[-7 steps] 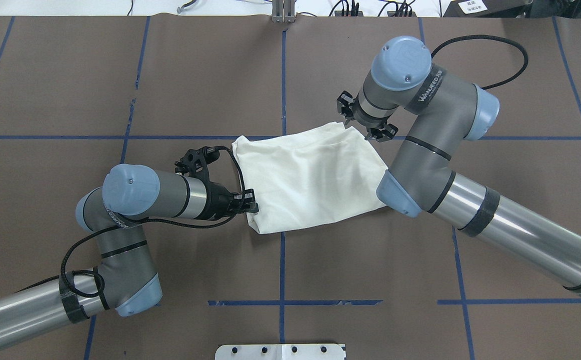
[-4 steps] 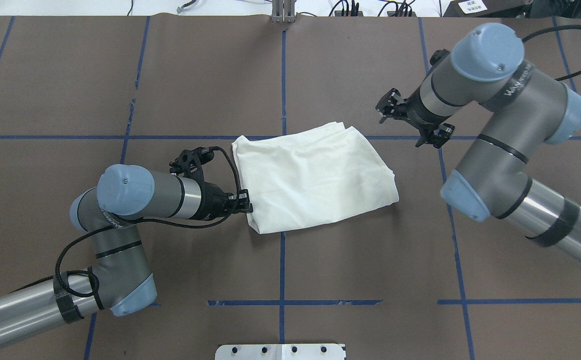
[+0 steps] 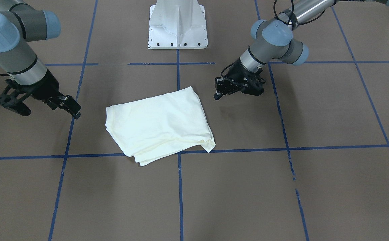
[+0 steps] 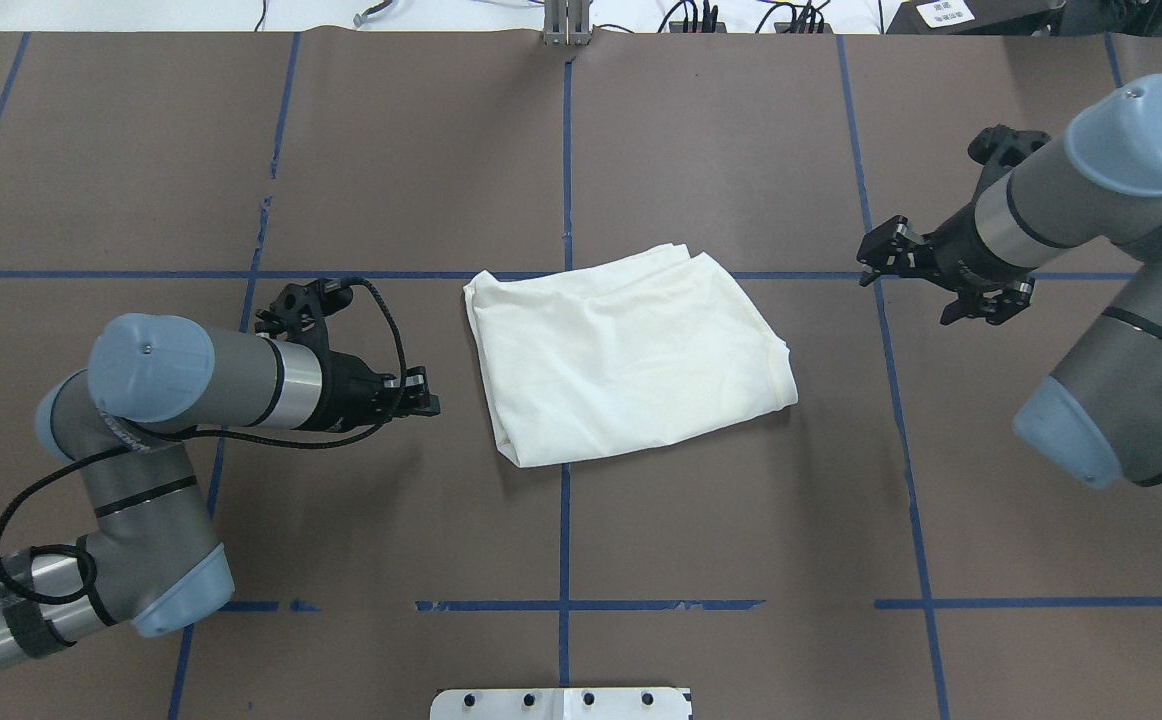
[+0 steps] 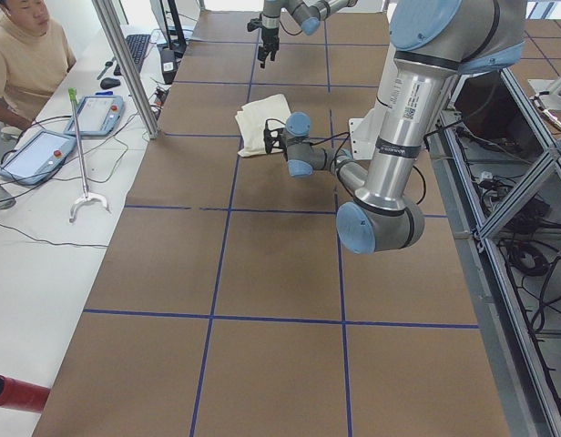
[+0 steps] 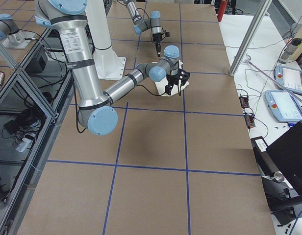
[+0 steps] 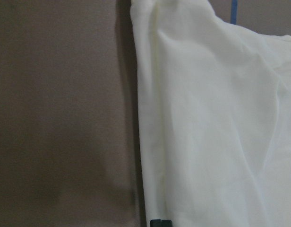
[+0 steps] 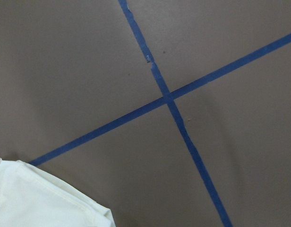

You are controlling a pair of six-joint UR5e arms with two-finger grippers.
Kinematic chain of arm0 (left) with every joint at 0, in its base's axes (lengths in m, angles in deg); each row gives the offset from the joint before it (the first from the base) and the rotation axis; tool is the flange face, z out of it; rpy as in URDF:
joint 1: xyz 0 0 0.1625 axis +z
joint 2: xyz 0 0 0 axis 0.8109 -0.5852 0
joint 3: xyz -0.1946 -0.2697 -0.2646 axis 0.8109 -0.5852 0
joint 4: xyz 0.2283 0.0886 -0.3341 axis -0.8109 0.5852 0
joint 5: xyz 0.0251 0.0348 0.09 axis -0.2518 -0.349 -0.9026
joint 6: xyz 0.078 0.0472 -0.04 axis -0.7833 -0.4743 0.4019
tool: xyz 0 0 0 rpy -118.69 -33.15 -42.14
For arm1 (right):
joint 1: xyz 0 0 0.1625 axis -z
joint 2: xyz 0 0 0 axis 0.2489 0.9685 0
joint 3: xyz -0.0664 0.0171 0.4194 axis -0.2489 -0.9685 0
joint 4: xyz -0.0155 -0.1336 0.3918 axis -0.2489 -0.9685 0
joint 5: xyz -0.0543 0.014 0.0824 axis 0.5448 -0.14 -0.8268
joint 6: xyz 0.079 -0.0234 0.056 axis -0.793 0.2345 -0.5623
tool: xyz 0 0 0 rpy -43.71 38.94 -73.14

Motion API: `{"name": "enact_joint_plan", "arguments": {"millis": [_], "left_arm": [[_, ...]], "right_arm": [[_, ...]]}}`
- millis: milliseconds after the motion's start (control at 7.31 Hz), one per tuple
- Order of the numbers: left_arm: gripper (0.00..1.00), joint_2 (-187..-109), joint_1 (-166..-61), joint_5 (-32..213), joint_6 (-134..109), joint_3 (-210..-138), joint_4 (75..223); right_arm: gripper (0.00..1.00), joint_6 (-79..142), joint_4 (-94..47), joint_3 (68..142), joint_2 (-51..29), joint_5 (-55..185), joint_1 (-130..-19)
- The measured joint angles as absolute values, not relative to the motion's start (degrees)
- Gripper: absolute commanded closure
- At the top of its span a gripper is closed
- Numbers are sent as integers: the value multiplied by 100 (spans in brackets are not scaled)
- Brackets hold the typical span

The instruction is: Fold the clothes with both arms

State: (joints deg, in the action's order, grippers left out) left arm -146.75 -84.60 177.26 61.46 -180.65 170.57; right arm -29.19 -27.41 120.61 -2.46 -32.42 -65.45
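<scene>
The cream-white shirt [image 4: 631, 360] lies folded into a rough rectangle at the middle of the brown table, plain side up; no print shows. It also shows in the front view [image 3: 161, 124] and both wrist views [image 7: 211, 132] [image 8: 37, 198]. My left gripper [image 4: 433, 395] is low over the table, a short gap left of the shirt's edge, with its fingers together and nothing in them; in the front view it [image 3: 216, 95] sits on the right. My right gripper [image 4: 906, 287] is open and empty, well to the right of the shirt, also seen in the front view [image 3: 52, 114].
The white metal pedestal base [image 3: 177, 26] stands at the robot's side of the table, also seen in the overhead view [image 4: 561, 703]. Blue tape lines [image 4: 565, 150] cross the brown table cover. An operator [image 5: 21, 55] sits by tablets beyond the table's far edge.
My left gripper has drawn back leftward from the shirt's edge. My right arm has swung away to the right, uncovering the shirt's right corner. The shirt has not moved.
</scene>
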Motion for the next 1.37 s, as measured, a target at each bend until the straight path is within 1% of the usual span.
{"name": "enact_joint_plan", "arguments": {"millis": [137,274,411,547,684,821,1095,1232,1368], "left_arm": [[100,-14360,-8626,17744,5609,-18510,16631],[100,-13872,-8888,17789,4960,-18949,16401],[100,-13293,-9323,17954,4191,-19289,16305],[100,-12766,-9906,18235,3270,-19470,16272],[73,-12334,-10537,18521,2301,-19534,16257],[1,-12027,-11266,18811,1222,-19501,16169],[0,-11871,-12772,19235,-1023,-19333,15459],[0,-11907,-13359,19326,-1831,-19246,15099],[0,-12026,-13633,19450,-2215,-19144,14687]], "right_arm": [[0,-2232,-2742,12103,25,-3533,-6869],[0,-1337,-2748,12111,327,-3814,-7278],[0,-406,-2769,12091,602,-3981,-7681],[0,330,-2804,12045,786,-4051,-8002],[0,865,-2834,12004,931,-4077,-8249],[0,1303,-2861,11984,1071,-4086,-8412],[0,1720,-2877,11967,1180,-4088,-8508],[0,1766,-2871,11946,1172,-4083,-8513],[0,1780,-2860,11926,1168,-4075,-8515]]}}
